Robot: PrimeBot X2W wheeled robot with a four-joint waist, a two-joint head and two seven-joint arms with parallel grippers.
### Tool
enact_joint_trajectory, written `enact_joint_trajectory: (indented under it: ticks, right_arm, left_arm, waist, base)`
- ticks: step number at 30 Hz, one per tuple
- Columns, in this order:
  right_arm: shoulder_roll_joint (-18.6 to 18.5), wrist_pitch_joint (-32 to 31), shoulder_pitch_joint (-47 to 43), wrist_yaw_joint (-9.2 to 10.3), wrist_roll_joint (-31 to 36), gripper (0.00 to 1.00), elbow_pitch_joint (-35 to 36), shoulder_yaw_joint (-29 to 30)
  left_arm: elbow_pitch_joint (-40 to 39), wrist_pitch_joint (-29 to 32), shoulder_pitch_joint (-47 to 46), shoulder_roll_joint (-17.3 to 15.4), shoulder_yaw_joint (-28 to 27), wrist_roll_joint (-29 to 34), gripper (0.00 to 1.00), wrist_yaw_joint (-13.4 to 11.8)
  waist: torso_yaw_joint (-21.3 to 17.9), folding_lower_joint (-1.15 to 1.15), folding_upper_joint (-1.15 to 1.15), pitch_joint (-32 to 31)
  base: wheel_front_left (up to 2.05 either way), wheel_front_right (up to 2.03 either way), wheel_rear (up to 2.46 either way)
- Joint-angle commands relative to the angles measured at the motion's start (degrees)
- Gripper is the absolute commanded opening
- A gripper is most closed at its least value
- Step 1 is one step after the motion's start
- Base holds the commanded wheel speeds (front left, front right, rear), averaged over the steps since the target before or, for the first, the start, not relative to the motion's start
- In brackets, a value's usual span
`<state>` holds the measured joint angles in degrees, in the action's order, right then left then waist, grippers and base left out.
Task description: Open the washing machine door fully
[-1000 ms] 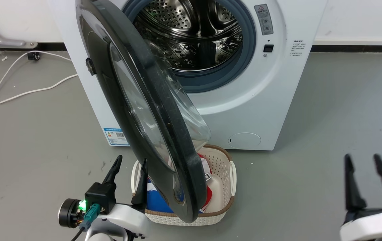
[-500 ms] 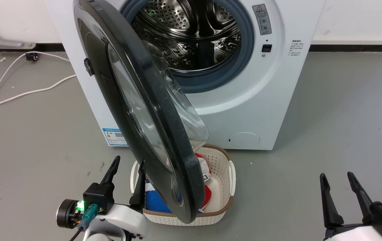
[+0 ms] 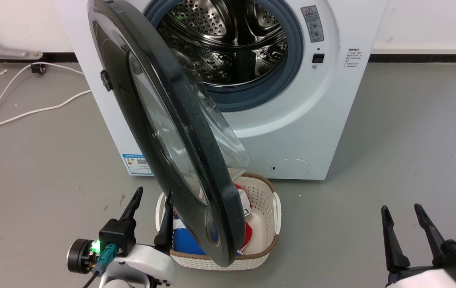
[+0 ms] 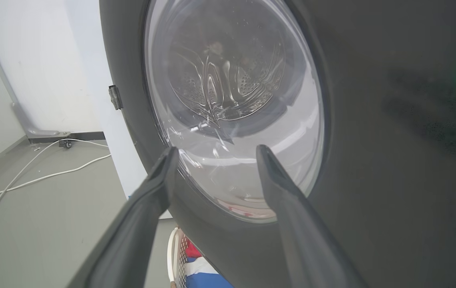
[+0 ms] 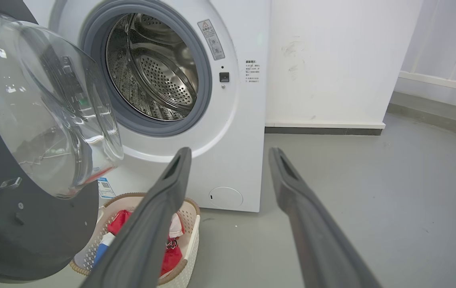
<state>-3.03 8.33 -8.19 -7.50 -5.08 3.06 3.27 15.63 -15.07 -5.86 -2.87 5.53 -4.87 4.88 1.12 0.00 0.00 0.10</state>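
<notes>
- The door (image 3: 160, 128) stands swung out from the washing machine (image 3: 291, 132), hinged on the left.
- Left gripper (image 3: 154, 191), fingers spread, sits just left of the door's near edge.
- Right gripper (image 3: 400, 207), also spread, is well apart, near right.

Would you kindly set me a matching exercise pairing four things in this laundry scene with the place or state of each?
Things:
1. washing machine door
2. laundry basket
3. left gripper
4. right gripper

Places or states:
A. open, well apart from door and basket
B. swung out from the washing machine
C. open, close to the door's outer face
D. on the floor below the door's lower edge

Pairs: 1-B, 2-D, 3-C, 4-A
</notes>
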Motion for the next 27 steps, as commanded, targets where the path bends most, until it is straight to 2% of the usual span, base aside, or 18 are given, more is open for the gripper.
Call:
enact_joint_trajectory:
  ticks: [1, 2, 3, 4, 15, 27]
  right_arm:
    - [0.22, -0.1, 0.11, 0.01, -0.25, 1.0, 0.31, -0.02]
    - [0.22, -0.16, 0.07, 0.01, -0.24, 1.0, 0.39, -0.01]
    - [0.22, -0.2, 0.04, 0.01, -0.24, 1.0, 0.45, -0.03]
    - [0.22, -0.27, -0.01, 0.01, -0.29, 1.0, 0.44, -0.07]
    - [0.23, -0.74, 0.33, 0.01, -0.34, 1.0, 0.1, -0.44]
    - [0.22, -0.99, 0.91, 0.01, 0.37, 1.0, -0.36, -0.25]
  left_arm:
    - [0.2, -0.15, 0.42, -0.01, -0.05, -0.39, 0.7, 0.11]
    - [0.3, -0.15, 0.38, -0.01, -0.03, -0.36, 0.31, 0.13]
    - [0.42, -0.15, 0.31, -0.01, 0.0, -0.5, 0.04, 0.14]
    - [0.49, -0.15, 0.21, -0.01, 0.05, -0.55, 0.0, 0.16]
    - [-0.72, -0.15, -2.25, -0.09, -1.38, -0.47, 0.0, -0.83]
    - [-15.34, -0.14, -9.39, -0.07, -2.29, -0.01, 0.0, -1.82]
  waist:
    - [-0.01, 0.0, 0.0, -0.01]
    - [0.0, 0.0, 0.0, -0.01]
    - [0.01, 0.0, 0.0, -0.01]
    - [0.03, 0.0, 0.0, -0.01]
    - [0.36, 0.0, 0.0, -0.11]
    - [1.67, 0.0, 0.0, -0.39]
  base:
    - [0.0, 0.0, 0.0]
    - [0.0, 0.0, 0.0]
    - [0.0, 0.0, 0.0]
    - [0.0, 0.0, 0.0]
    - [0.0, 0.0, 0.0]
    - [0.0, 0.0, 0.0]
